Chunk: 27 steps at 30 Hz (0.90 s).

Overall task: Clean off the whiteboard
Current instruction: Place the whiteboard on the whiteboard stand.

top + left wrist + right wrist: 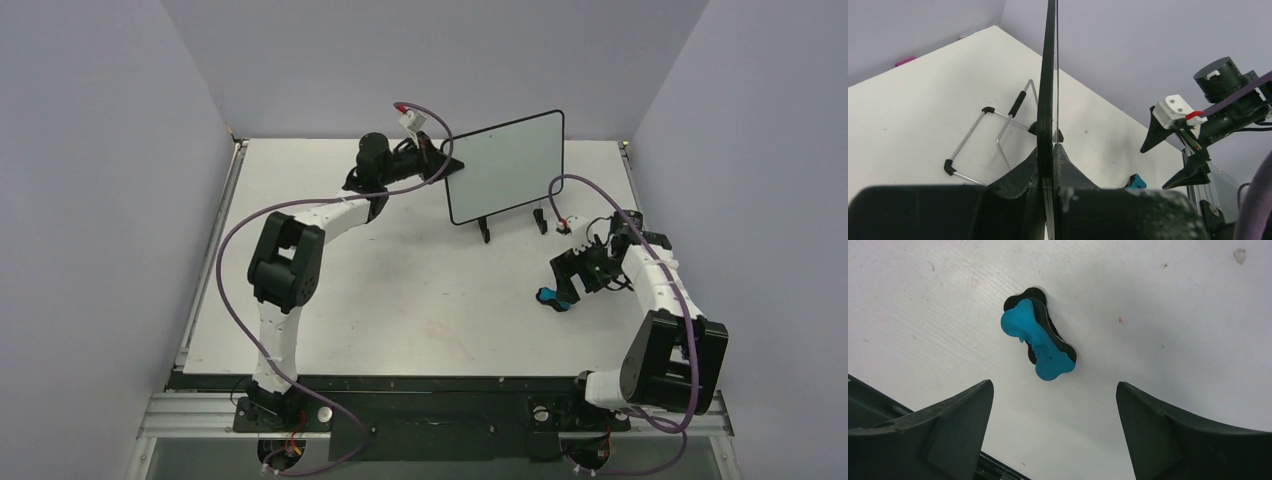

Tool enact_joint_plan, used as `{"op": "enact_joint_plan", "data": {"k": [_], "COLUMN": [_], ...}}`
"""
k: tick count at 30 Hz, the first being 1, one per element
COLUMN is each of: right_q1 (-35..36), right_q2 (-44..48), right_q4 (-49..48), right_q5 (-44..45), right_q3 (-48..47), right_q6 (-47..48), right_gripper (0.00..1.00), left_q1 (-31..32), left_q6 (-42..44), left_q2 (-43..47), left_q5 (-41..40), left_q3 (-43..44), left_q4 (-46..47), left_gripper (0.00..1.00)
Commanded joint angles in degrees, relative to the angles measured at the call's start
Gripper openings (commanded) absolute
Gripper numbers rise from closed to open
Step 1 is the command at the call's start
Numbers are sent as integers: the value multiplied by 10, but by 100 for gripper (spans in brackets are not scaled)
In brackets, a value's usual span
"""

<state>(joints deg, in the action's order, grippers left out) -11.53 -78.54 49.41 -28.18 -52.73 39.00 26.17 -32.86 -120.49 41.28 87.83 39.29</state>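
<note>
The whiteboard [505, 165] stands upright at the back middle of the table, its face blank in the top view. My left gripper [446, 160] is shut on the board's left edge; in the left wrist view the black frame edge [1048, 90] runs between my two fingers. The board's wire stand with black feet [993, 137] shows behind it. The blue-black bone-shaped eraser [1039, 340] lies flat on the table. My right gripper [1054, 390] is open and empty just above it, the eraser a little beyond the fingertips. The eraser also shows in the top view [548, 296].
The table [400, 300] is white with grey walls on three sides. The black front rail [420, 385] runs along the near edge. The right arm [1218, 100] shows in the left wrist view beyond the board.
</note>
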Motion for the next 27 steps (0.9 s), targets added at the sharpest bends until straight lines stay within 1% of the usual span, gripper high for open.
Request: {"op": "enact_joint_plan", "data": {"k": [1,5,8,12,18,22,25,27], "right_q1": [-28,-54,-62,-65,-66,-67,-67,-67], "right_q2": [16,18,19,15,9,9,6,4], "right_q4": [24,35,37,37,37,38,38,39], "right_q5": [-53,-68,-70,-70,-70,-69,-70,-69], "right_q3": [-10,-9,-7,-7,-8,-7,-6,-6], "right_q6": [26,39,44,44,45,46,47,48], "right_gripper": [88,88,88,88,88,88,88,88], "left_q1": [2,1,1,0,0,1,0,1], "left_q6": [31,33,38,31,23,9,-42,-47], "left_q2": [-35,-90,-131,-170,-193,-196,-188,-177], "left_q5": [13,54,79,92,96,96,92,80], "left_q3": [94,181,253,293,293,273,253,253], "left_q4": [17,-15,-66,-81,-75,-53,3,-3], "left_gripper": [0,0,0,0,0,0,0,0]}}
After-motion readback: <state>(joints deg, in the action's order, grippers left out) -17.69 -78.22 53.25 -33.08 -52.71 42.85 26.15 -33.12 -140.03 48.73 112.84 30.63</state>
